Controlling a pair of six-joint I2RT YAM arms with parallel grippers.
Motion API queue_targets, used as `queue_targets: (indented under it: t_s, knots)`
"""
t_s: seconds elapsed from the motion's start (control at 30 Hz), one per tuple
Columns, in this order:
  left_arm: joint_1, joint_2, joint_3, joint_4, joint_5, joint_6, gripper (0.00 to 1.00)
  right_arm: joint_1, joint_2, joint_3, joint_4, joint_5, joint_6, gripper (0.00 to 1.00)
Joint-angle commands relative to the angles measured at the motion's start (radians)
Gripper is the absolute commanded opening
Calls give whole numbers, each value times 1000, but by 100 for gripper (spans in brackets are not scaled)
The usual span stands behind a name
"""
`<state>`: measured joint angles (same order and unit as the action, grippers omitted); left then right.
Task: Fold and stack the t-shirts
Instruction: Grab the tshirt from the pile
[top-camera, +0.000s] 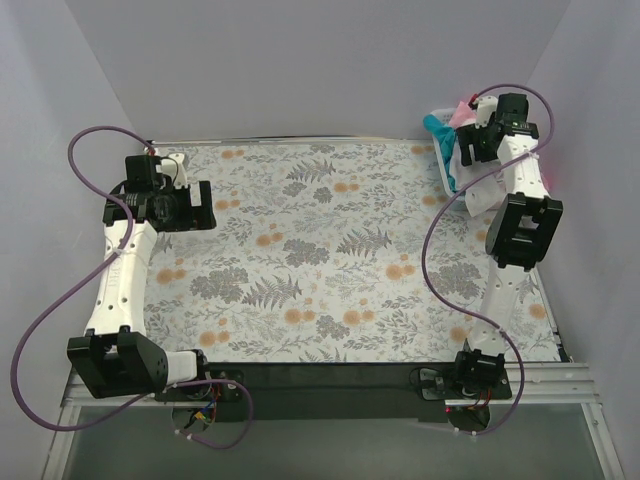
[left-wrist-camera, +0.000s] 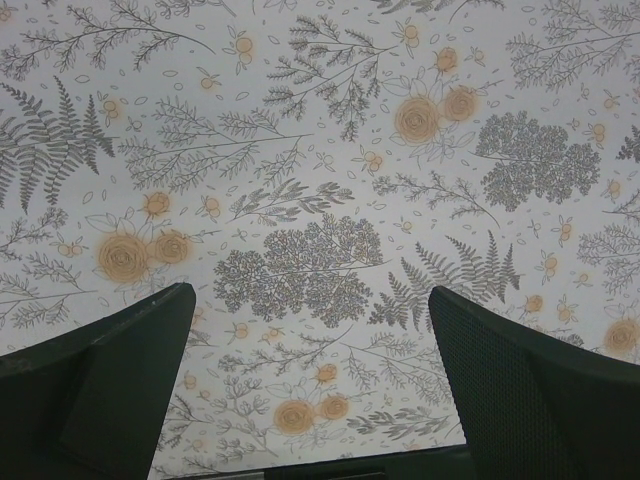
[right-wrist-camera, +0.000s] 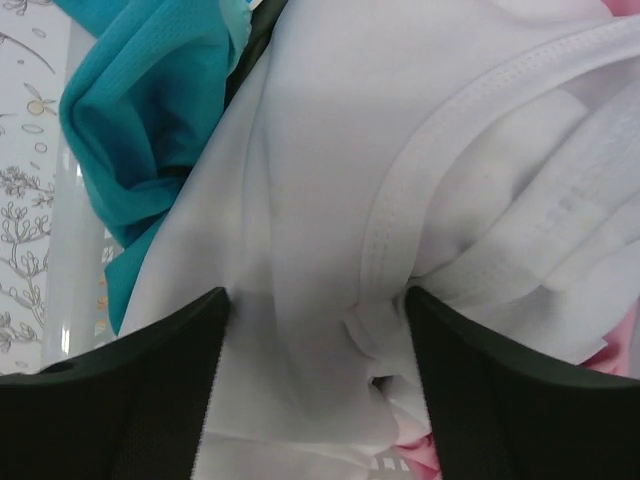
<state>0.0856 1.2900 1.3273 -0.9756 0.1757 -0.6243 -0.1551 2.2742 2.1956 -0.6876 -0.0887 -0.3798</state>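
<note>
The t-shirts lie heaped in a white basket (top-camera: 447, 172) at the far right corner of the table. In the top view I see a teal shirt (top-camera: 438, 132), a pink one (top-camera: 462, 113) and the white shirt (top-camera: 482, 190) hanging over the basket's side. My right gripper (top-camera: 468, 150) is down in the heap. In the right wrist view its jaws (right-wrist-camera: 318, 300) stand wide apart with a fold of the white shirt (right-wrist-camera: 330, 170) between them, the teal shirt (right-wrist-camera: 150, 90) to the left and pink cloth (right-wrist-camera: 420, 455) below. My left gripper (top-camera: 200, 205) is open and empty above the printed sheet (left-wrist-camera: 300, 150).
The fern-and-flower sheet (top-camera: 320, 250) covers the whole table. The basket's white plastic rim (right-wrist-camera: 75, 250) shows at the left of the right wrist view. Grey walls close in on the left, back and right. Purple cables loop beside both arms.
</note>
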Motion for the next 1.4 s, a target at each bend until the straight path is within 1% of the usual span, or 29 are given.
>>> queue_targets:
  t_s: [0.0, 0.03, 0.07, 0.13, 0.17, 0.27, 0.4, 0.53, 0.77, 0.8, 0.9, 0.93, 1.0, 1.03, 1.07, 1.2, 1.23, 1.33, 1.37]
  knots:
    - [2, -6, 30, -35, 10, 20, 98, 0, -1, 21, 100, 30, 7, 62]
    - [2, -1, 30, -37, 10, 20, 98, 0, -1, 21, 102, 40, 7, 56]
    - [0, 0, 30, -37, 10, 20, 98, 0, -5, 20, 102, 46, 5, 44]
    - [0, 2, 32, -44, 8, 20, 98, -3, -34, 7, 100, 53, 7, 28]
    - [0, 2, 32, -46, 8, 20, 98, -1, -51, -2, 100, 53, 9, 16]
    - [-1, -8, 27, -46, 5, 20, 98, -3, -146, -57, 99, 61, 9, 1]
    - [0, -23, 23, -37, 16, 21, 98, -8, -299, -103, 100, 76, 7, 1]
    - [0, -27, 23, -28, 41, 21, 98, -12, -393, -102, 102, 76, 15, 1]
    - [2, -31, 32, -12, 53, 12, 98, -14, -490, -2, 102, 35, 53, 1]
    - [0, -31, 33, -12, 53, 11, 98, -12, -508, 27, 102, 15, 61, 1]
    - [0, -37, 42, -14, 56, 5, 98, -14, -567, 47, 108, -133, 94, 1]
    - [0, -43, 47, -17, 56, 0, 98, -8, -587, 40, 120, -234, 110, 1]
    - [0, -46, 52, -20, 62, -2, 98, 9, -648, 7, 138, -305, 128, 1]
    - [0, -49, 56, -24, 74, -3, 98, 44, -668, -40, 148, -353, 134, 1]
    - [0, -49, 67, -29, 88, -5, 98, 70, -688, -63, 155, -361, 127, 1]
    - [2, -47, 110, -47, 152, -9, 98, 230, -783, -184, 180, -367, 104, 1]
    - [2, -46, 119, -54, 166, -15, 98, 286, -791, -206, 184, -367, 104, 1]
    - [2, -35, 164, -63, 215, -31, 98, 379, -814, -302, 206, -358, 93, 1]
    - [2, -32, 173, -69, 250, -31, 98, 434, -818, -362, 210, -364, 88, 1]
